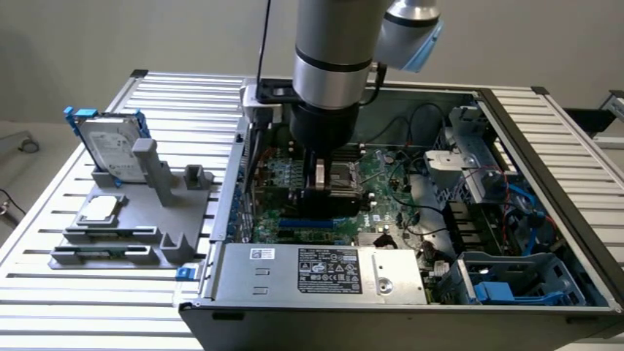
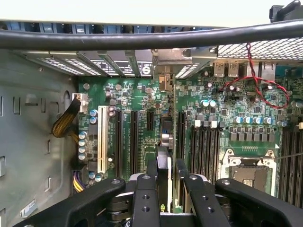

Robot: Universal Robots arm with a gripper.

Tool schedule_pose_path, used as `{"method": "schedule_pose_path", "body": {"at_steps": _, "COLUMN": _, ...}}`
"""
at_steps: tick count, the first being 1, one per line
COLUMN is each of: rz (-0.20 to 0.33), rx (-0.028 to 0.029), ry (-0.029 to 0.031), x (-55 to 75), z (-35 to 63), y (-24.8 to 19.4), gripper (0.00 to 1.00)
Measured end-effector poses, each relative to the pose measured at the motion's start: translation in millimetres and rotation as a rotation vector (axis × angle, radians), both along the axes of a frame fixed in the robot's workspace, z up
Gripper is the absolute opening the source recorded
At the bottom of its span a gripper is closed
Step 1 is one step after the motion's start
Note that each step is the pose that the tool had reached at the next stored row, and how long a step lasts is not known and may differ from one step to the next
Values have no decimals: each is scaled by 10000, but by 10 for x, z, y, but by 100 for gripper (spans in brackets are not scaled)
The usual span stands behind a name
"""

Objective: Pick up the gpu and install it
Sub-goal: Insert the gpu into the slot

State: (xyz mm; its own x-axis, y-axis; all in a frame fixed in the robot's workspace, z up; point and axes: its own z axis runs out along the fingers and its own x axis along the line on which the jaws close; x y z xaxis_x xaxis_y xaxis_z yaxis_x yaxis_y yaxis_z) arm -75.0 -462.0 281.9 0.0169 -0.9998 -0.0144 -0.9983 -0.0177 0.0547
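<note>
gpu [image 2: 163, 171] on edge, lengthwise along expansion slots [image 2: 133, 142].

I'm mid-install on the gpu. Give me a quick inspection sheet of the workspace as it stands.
Surface: slatted metal table carrying an open computer case.
Job's things: gpu held edge-on above the motherboard slots; seated or not, cannot tell.
Clutter: grey fixture beside the case, holding a hard drive and a processor chip.
Grippers: gripper down inside the case, apparently shut on the gpu.
Cables: black cable close to the wrist camera; red wire and yellow bundle at the board.
Surroundings: plain wall; a wheeled base at left, equipment at the right edge.
</note>
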Motion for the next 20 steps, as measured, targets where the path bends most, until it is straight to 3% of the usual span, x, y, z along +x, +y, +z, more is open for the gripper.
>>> {"method": "schedule_pose_path", "body": {"at_steps": 20, "rz": -486, "rx": 12, "ry": 1, "x": -34, "z": -61, "y": -21, "gripper": 26}}
